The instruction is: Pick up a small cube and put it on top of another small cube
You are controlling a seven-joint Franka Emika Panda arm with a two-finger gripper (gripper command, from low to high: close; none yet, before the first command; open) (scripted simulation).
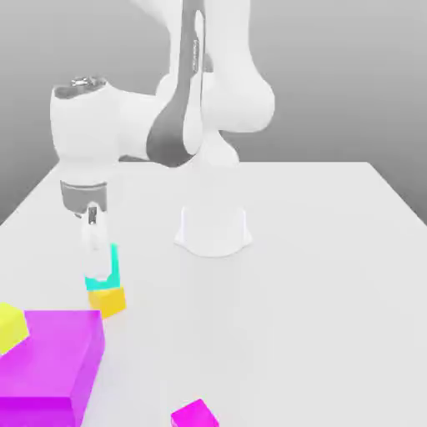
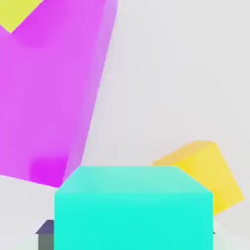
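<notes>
open table [image 1: 317, 292] on exterior view's right, magenta block [image 1: 50, 354] obstructing front left

Background: plain grey, shaded gradient | Surface: pale, smooth tabletop [image 1: 317, 275] | Light: bright

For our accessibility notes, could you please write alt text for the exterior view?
A white robot arm's gripper holds a teal cube close to an orange-yellow cube on a pale table. At the view's lower left, a lemon-yellow cube sits on a big magenta block; a small magenta cube lies at the bottom edge.
</notes>
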